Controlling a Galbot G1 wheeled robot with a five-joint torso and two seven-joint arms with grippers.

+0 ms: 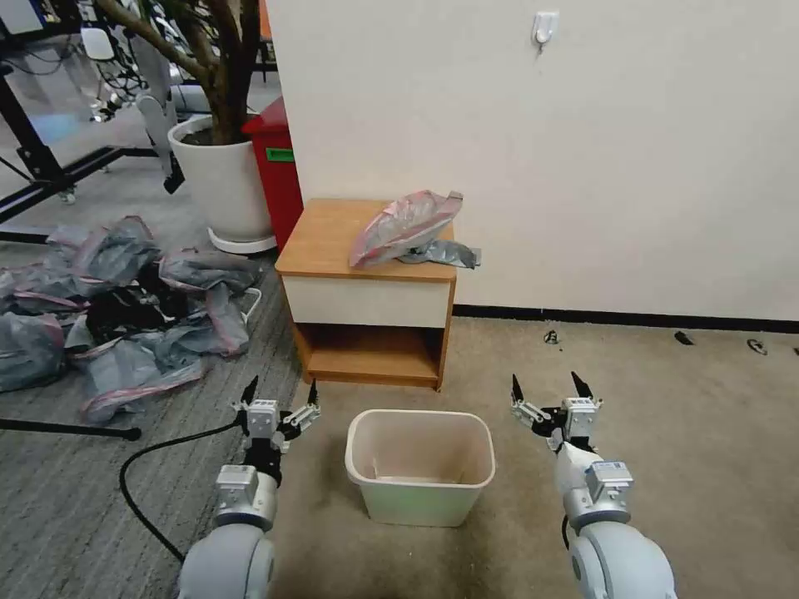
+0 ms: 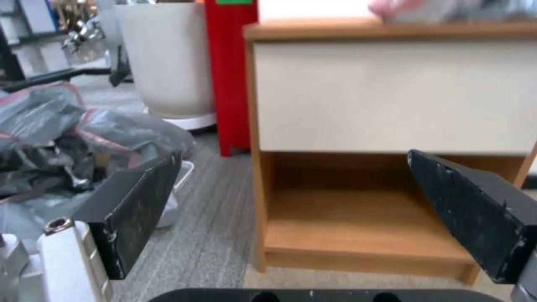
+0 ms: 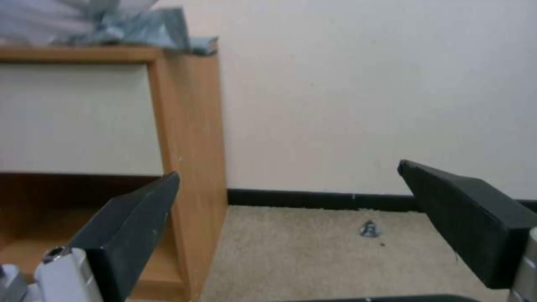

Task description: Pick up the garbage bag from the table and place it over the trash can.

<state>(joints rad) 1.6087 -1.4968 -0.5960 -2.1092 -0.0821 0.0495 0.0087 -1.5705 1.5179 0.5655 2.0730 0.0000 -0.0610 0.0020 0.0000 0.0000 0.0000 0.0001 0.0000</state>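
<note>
Garbage bag lies crumpled on the table, seemingly overhanging its right edge. Left gripper and right gripper hover low beside the trash can, fingers spread, well short of the bag.

No text, brand, number or sign can be read here. One label is a green rectangle on the front of the tall red bin, far left beside the white plant pot; whatever is printed on it is too small to make out, and in the left wrist view only its lower edge is seen
</note>
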